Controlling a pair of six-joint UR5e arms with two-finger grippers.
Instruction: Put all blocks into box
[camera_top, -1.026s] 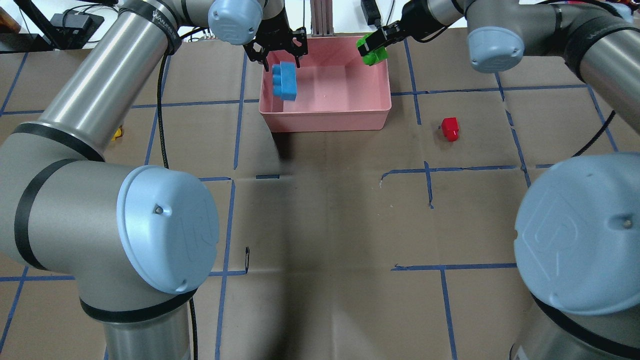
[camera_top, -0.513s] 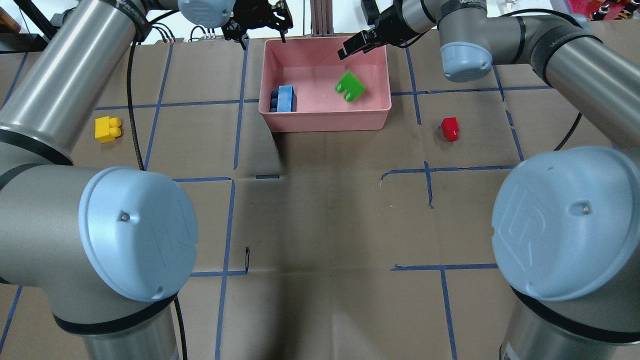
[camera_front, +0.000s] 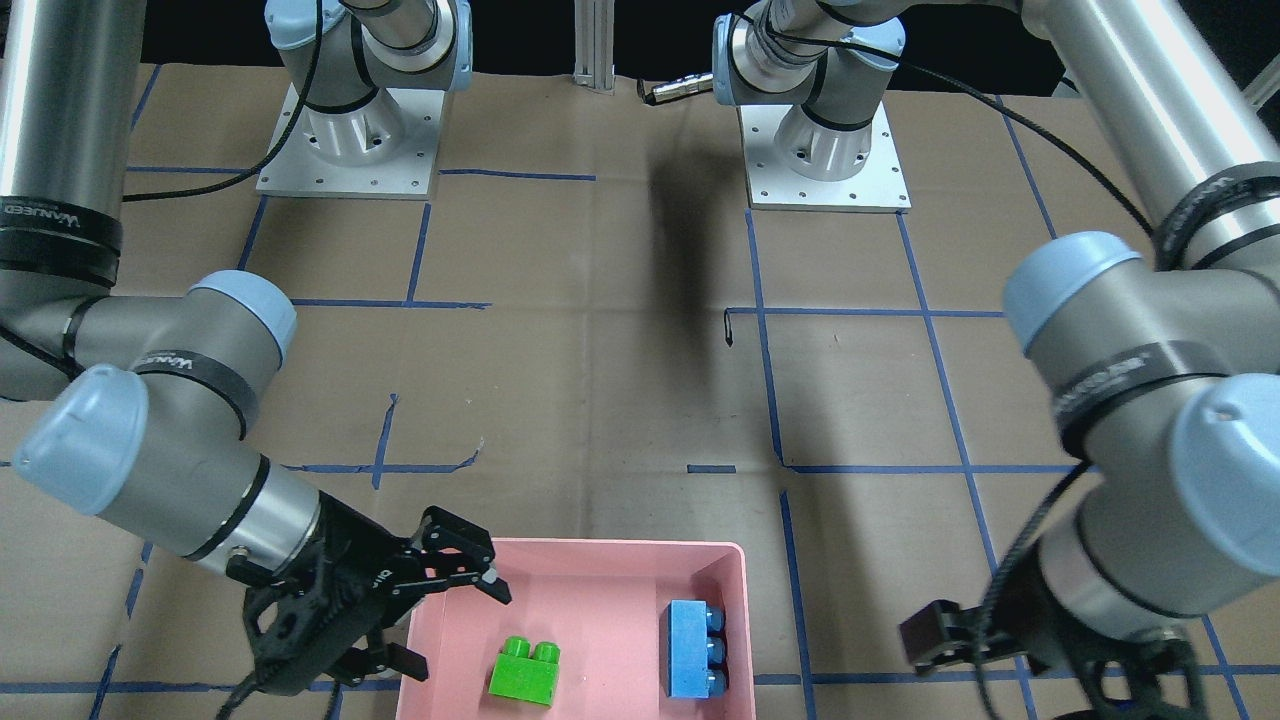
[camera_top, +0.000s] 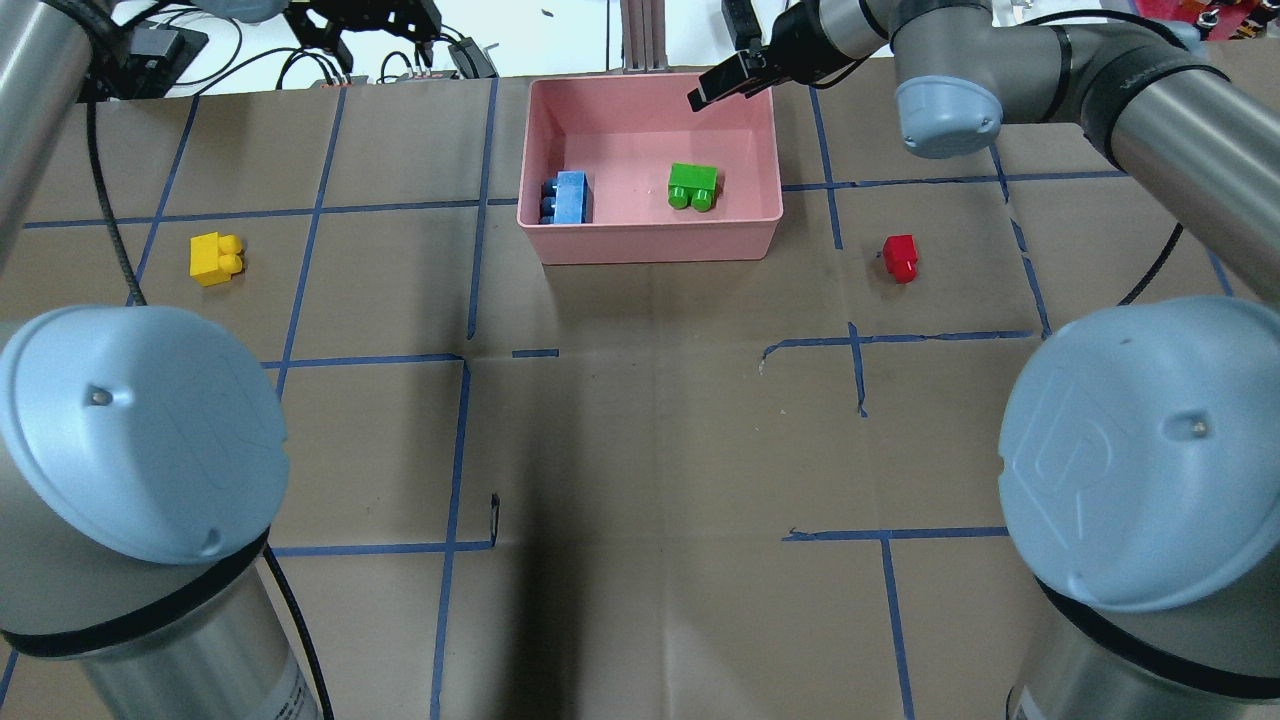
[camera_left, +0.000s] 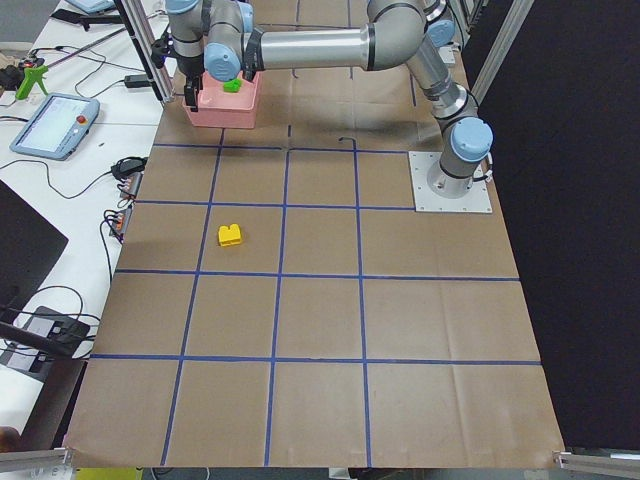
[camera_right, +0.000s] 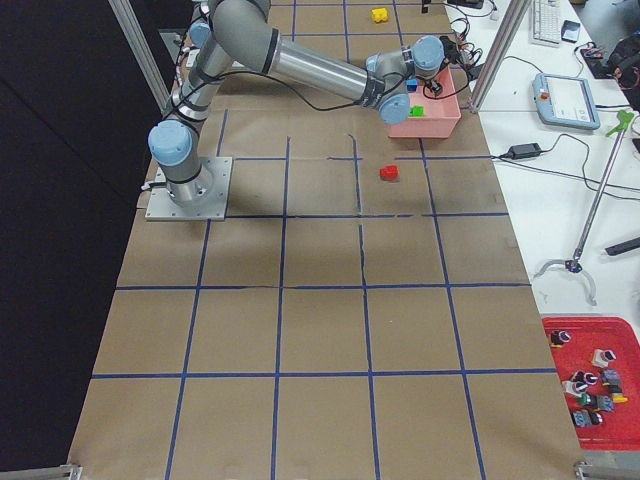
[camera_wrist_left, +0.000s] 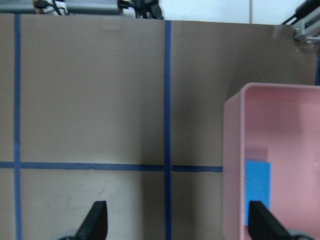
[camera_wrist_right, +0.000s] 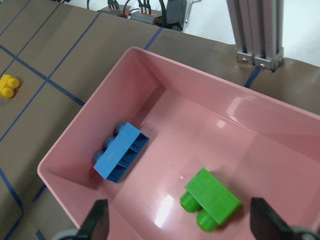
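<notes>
The pink box (camera_top: 650, 245) stands at the far middle of the table. The blue block (camera_top: 568, 197) and the green block (camera_top: 693, 186) lie inside it, apart. The yellow block (camera_top: 215, 258) lies on the table to the left and the red block (camera_top: 900, 257) to the right of the box. My left gripper (camera_top: 380, 35) is open and empty, high above the table to the left of the box. My right gripper (camera_top: 720, 85) is open and empty above the box's far right part. The right wrist view shows the blue block (camera_wrist_right: 120, 152) and the green block (camera_wrist_right: 212, 200) below the right gripper (camera_wrist_right: 180, 222).
Brown paper with a blue tape grid covers the table. Cables and a power strip (camera_top: 470, 55) lie past the far edge, and an aluminium post (camera_top: 640, 35) stands behind the box. The left wrist view shows the box's wall (camera_wrist_left: 232, 150) at the right.
Both grippers let go: the blue and green blocks dropped and now rest in the box. My left gripper swung away to the left and up. My right gripper stayed over the box.
</notes>
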